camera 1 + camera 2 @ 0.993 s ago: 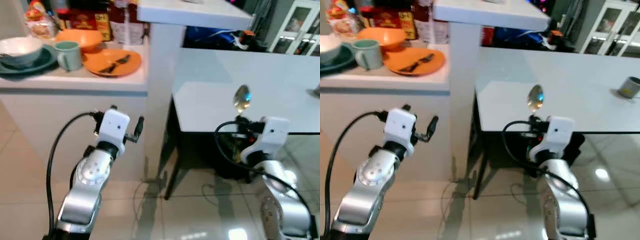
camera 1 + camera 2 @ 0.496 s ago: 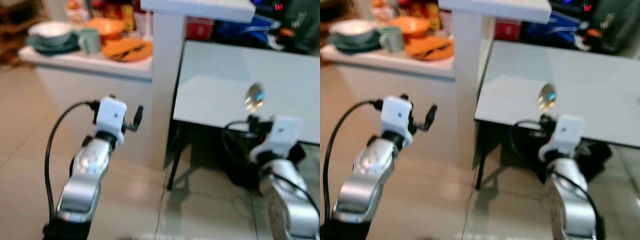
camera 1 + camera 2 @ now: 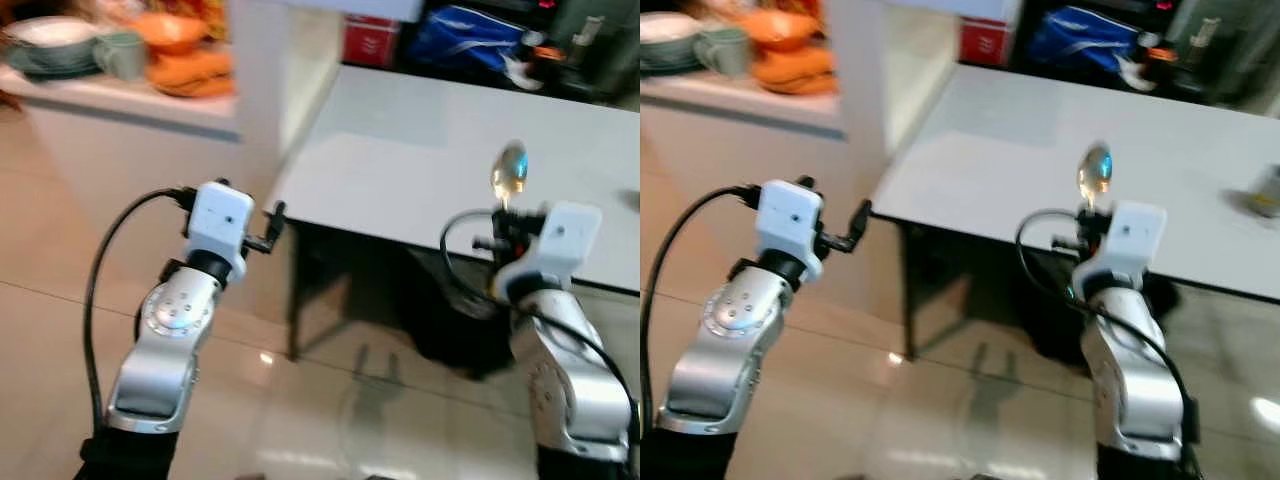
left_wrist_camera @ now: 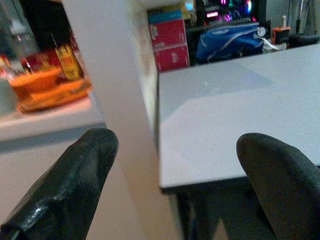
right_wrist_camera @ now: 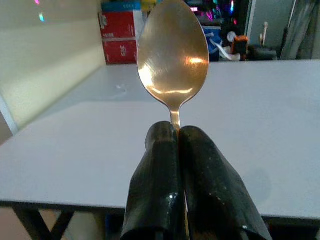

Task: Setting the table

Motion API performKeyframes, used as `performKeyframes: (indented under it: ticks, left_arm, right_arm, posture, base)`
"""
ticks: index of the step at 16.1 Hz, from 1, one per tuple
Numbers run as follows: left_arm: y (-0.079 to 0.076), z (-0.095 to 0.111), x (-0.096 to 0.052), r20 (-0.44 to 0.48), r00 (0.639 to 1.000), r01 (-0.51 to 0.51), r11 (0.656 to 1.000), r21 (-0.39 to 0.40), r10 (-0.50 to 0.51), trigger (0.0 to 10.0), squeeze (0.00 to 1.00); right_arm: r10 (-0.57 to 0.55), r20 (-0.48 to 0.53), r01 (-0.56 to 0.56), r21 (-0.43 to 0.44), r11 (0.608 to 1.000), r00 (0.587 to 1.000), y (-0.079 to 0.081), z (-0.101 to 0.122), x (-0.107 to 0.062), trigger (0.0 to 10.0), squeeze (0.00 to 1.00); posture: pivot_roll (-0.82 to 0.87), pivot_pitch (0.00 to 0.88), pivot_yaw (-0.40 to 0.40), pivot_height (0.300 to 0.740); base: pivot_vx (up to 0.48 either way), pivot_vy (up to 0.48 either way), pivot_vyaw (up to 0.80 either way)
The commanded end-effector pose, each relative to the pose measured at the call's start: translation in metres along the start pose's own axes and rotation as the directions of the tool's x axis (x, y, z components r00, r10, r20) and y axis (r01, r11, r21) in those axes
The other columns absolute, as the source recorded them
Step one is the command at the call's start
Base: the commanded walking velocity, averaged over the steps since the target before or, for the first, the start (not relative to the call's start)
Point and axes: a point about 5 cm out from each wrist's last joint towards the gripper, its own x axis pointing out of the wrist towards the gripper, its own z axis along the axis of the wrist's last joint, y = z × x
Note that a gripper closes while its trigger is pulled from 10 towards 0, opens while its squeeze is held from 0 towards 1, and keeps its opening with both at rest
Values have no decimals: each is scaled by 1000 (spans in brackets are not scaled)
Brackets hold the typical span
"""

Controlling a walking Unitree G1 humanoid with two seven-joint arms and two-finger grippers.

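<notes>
**Holding a spoon at the edge of the white table**

So my right gripper (image 5: 176, 145) has its two black fingers pressed together around the neck of a metal spoon (image 5: 173, 55), bowl pointing up. From my head camera the spoon (image 3: 509, 168) stands upright just above my right wrist, right at the near edge of the white table (image 3: 420, 160). The tabletop stretches out past the spoon, with a small blurry cup-like thing (image 3: 1267, 190) sitting far over on the right side; can't really tell what it is.

My left gripper (image 4: 175, 165) is holding nothing, fingers spread wide apart. It's up in front of me near the table's left corner, beside the white pillar (image 4: 107, 85).

Off to my left is a white counter (image 3: 110, 95) with the rest of the dishes: an orange plate (image 3: 190, 72) with an orange bowl (image 3: 172, 28) behind it, a pale green mug (image 3: 122, 55), and a white bowl (image 3: 45, 32) sitting on a darker plate. All pretty blurry.

Beyond the table's far side there's a red box (image 3: 985, 40) and a blue bag (image 3: 1080, 35).
</notes>
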Motion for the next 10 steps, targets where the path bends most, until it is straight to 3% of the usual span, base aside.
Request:
performKeyframes:
  ticks: [1, 4, 6, 10]
  left_arm:
    - [3, 2, 1, -1, 1000, -12, 1000, 3, 12, 10000, 0]
    - [6, 6, 7, 11, 1000, -15, 1000, -1, 15, 10000, 0]
    - [7, 5, 9, 10, 1000, -15, 1000, 4, 15, 10000, 0]
    - [6, 6, 8, 16, 1000, -19, 1000, 12, 19, 10000, 0]
  right_arm:
    - [28, 8, -28, 10, 1000, 1000, 2, 2, 1, 10000, 0]
    - [115, -28, -115, 10, 993, 993, 17, -3, 2, 10000, 0]
    - [58, -50, -57, 22, 998, 997, 13, -9, 2, 10000, 0]
    - [58, -56, -57, 21, 998, 997, 11, -10, 2, 10000, 0]
  posture:
    - [57, 39, -31, 740]
    - [53, 32, -20, 740]
    - [49, 35, -19, 740]
    - [56, 31, -35, 740]
  base:
    - [0, -480, 0]
    - [0, -480, 0]
    - [0, -480, 0]
    - [0, -480, 0]
